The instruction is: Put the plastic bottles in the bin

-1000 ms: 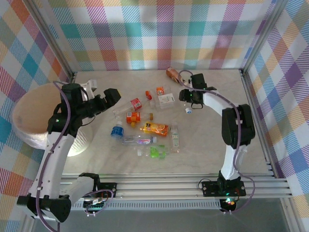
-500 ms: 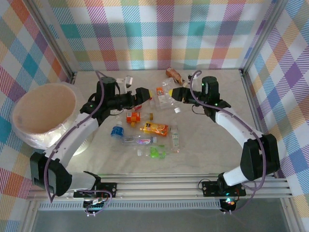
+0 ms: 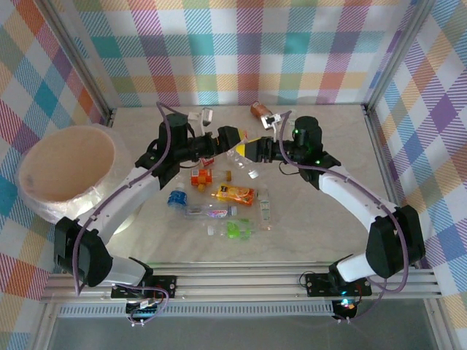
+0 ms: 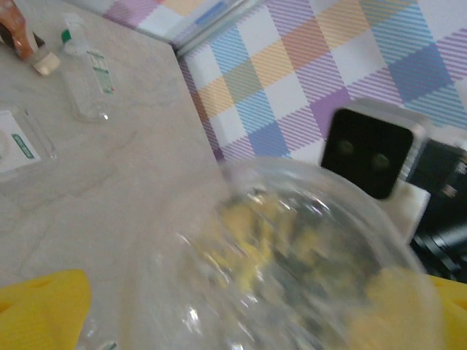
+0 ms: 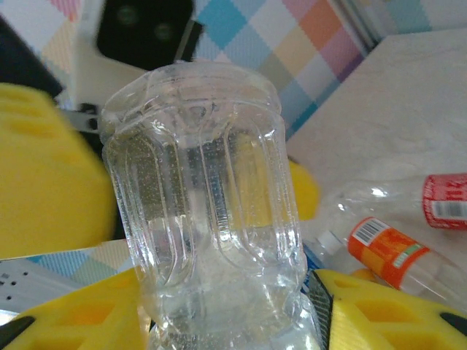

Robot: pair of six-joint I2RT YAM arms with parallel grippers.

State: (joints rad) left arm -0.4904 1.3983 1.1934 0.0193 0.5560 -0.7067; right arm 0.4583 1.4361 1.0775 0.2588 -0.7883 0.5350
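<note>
My right gripper [image 3: 257, 149] is shut on a clear plastic bottle [image 5: 204, 197], held in the air above the table's back middle. Its ribbed base points at my left gripper [image 3: 235, 140]. That gripper stands open, its yellow fingers [image 5: 44, 175] on either side of the bottle's base [image 4: 292, 262] with a gap showing. Several other bottles lie on the table below: an orange-labelled one [image 3: 235, 194], a blue-capped one [image 3: 175, 197], a green one [image 3: 237, 230] and a brown one [image 3: 259, 111] at the back. The white bin [image 3: 44, 208] stands at the far left.
Checked walls close the table in at the back and both sides. A clear bottle with a green label [image 4: 86, 69] lies near the back wall. An orange-labelled bottle [image 5: 387, 248] and a red-labelled one [image 5: 446, 200] lie under the raised bottle.
My left arm has swung from the bin to the table's back middle. My right gripper has carried the clear bottle up and leftward, so the two grippers now meet around it.
</note>
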